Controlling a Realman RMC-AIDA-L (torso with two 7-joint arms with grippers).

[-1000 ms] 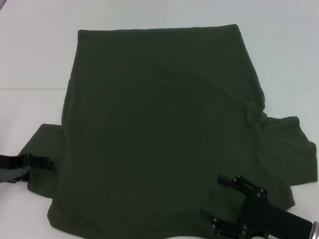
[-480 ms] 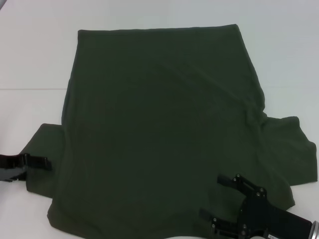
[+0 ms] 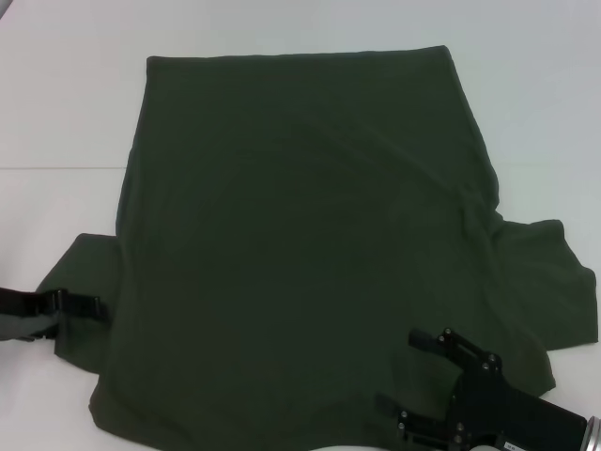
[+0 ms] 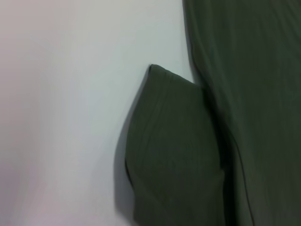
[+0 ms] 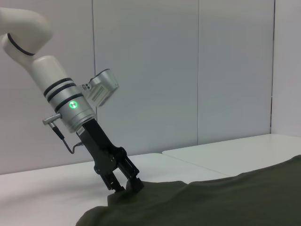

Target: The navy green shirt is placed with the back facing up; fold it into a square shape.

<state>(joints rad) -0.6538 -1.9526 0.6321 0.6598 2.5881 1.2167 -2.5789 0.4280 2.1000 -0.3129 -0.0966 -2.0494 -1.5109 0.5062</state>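
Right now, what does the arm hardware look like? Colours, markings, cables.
Left arm, seen from the right wrist view: glossy white links, black bands near the wrist, a lit green indicator, a silver camera module with a printed label, a thin dark cable looping beside the black left tool. In the head view the right tool is black with visible screws, on a black body ending in a silver ring.

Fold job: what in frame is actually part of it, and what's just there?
In the job:
- navy green shirt, spread flat
- left gripper, at the shirt's left sleeve
- right gripper, fingers open over the near right part of the shirt

Just there:
- white table
- wall panels
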